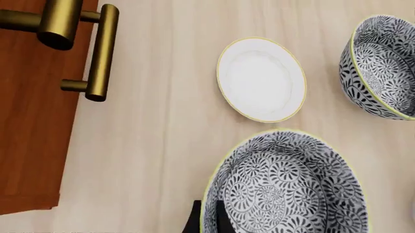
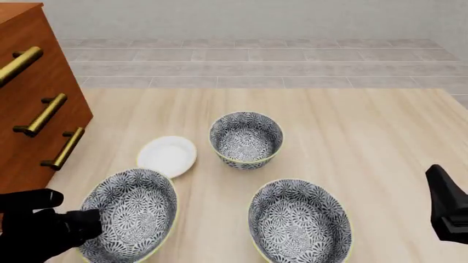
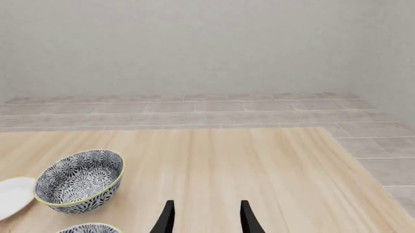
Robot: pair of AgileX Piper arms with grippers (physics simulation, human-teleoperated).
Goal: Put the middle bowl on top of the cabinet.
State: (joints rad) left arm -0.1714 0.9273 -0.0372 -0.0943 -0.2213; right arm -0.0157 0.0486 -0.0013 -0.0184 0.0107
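Near-left bowl [image 2: 131, 212] not yet lifted; we are judging the task as barely begun.
The bowl is sitting on the desk [image 2: 365, 142] at the near left, right of the cabinet [image 2: 33, 109]. The left claw [image 1: 207, 221] is straddling its near-left rim, but we cannot tell whether it is pinching. The right claw [image 3: 206, 221] is hanging spread and empty, well to the right.
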